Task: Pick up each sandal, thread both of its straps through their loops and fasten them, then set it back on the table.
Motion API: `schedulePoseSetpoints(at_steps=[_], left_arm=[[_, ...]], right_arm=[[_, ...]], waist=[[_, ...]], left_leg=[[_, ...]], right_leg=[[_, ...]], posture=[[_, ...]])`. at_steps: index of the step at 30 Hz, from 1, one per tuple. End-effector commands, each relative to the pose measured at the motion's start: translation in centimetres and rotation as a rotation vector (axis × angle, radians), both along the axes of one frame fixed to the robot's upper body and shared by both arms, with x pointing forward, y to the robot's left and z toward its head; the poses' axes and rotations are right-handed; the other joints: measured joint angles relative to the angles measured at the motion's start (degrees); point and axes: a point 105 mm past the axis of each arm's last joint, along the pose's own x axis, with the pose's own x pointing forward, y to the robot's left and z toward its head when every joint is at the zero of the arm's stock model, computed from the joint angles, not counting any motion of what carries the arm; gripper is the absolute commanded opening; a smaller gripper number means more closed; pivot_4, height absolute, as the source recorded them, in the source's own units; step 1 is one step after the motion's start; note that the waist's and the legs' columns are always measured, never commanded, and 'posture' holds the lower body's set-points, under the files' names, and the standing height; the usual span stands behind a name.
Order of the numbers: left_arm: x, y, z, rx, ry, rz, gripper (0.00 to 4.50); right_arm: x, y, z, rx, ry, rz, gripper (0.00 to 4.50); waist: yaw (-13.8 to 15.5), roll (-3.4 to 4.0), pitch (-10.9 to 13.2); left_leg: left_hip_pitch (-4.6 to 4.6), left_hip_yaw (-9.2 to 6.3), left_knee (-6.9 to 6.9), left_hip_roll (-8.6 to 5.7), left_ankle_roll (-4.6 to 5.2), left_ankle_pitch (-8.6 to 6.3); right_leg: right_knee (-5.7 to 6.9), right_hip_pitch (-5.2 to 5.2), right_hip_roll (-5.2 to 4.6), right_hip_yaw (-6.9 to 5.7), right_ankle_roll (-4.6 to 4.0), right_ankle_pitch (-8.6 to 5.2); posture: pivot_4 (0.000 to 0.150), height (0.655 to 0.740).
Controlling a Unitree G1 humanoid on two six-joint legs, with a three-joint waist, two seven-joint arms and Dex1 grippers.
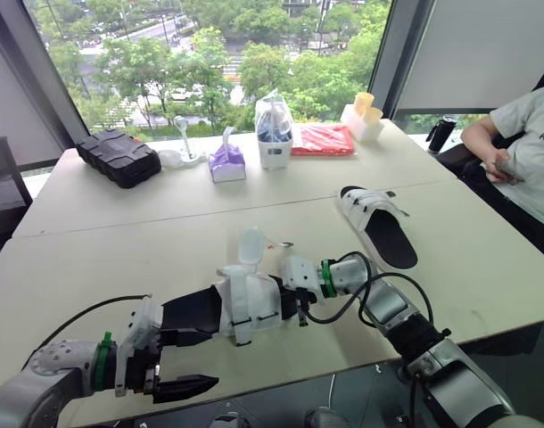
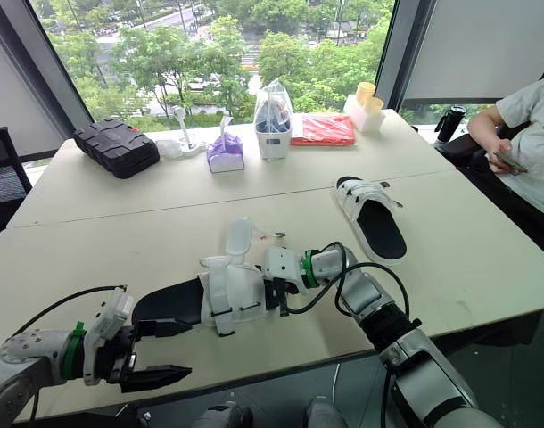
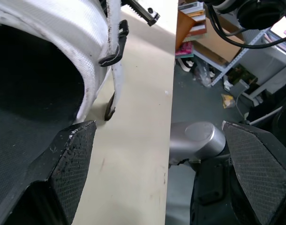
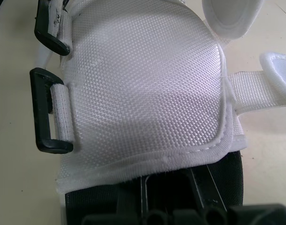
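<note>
A white sandal with a black sole [image 1: 241, 308] lies near the table's front edge, toe pointing right. One of its two straps is threaded through its loop; the other is loose and [image 1: 251, 245] stands up, and one black loop hangs empty on the near side. My right gripper [image 1: 297, 301] is at the toe, shut on the sole's end. At the heel, my left gripper [image 2: 165, 352] stands wide open, with one finger [image 3: 72, 159] against the heel's edge and the other off the table edge. The second sandal [image 1: 376, 225] lies further right, its straps fastened across it.
Along the far side by the window stand a black case [image 1: 119, 156], a purple tissue box [image 1: 226, 163], a white bagged container [image 1: 274, 132], a red packet [image 1: 323, 139] and cups [image 1: 365, 116]. A person [image 1: 522, 143] sits at the right end.
</note>
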Motion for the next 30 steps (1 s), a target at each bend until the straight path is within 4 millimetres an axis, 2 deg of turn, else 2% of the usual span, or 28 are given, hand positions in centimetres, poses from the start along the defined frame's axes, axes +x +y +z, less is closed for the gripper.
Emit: schedulePoseSetpoints(at_steps=[1,11,21,30], left_arm=[[0.0,-1.3,0.1,-0.002,-0.042,-0.054,4.45],[0.9,-2.5,-0.9,-0.003,-0.092,-0.069,4.45],[0.8,-4.1,-1.8,-0.023,-0.116,-0.091,4.45],[1.6,-4.7,-2.7,-0.037,-0.133,-0.065,4.45]], right_arm=[[0.6,-2.2,-2.9,-0.118,0.063,-0.088,0.00],[0.5,-2.3,-2.9,-0.118,0.066,-0.091,0.00],[0.5,-2.2,-2.9,-0.115,0.067,-0.092,0.00],[0.5,-2.3,-2.8,-0.115,0.064,-0.095,0.00]], waist=[[0.01,0.00,0.00],[0.06,-0.01,-0.01],[0.08,-0.01,-0.01],[0.12,0.01,-0.02]], left_leg=[[0.00,0.00,0.00,0.00,0.00,0.00],[0.00,0.01,0.00,0.00,0.00,0.00],[0.00,0.01,0.01,0.00,0.00,0.00],[0.01,0.01,0.01,-0.01,0.01,0.01]], right_leg=[[0.00,0.00,0.00,0.00,0.00,0.00],[0.01,0.00,0.01,-0.02,-0.07,0.04],[0.02,0.01,0.00,-0.03,-0.07,0.05],[0.03,0.02,0.01,-0.05,-0.06,0.05]], posture=[[0.150,0.7400],[0.150,0.7400],[0.150,0.7400],[0.150,0.7400]])
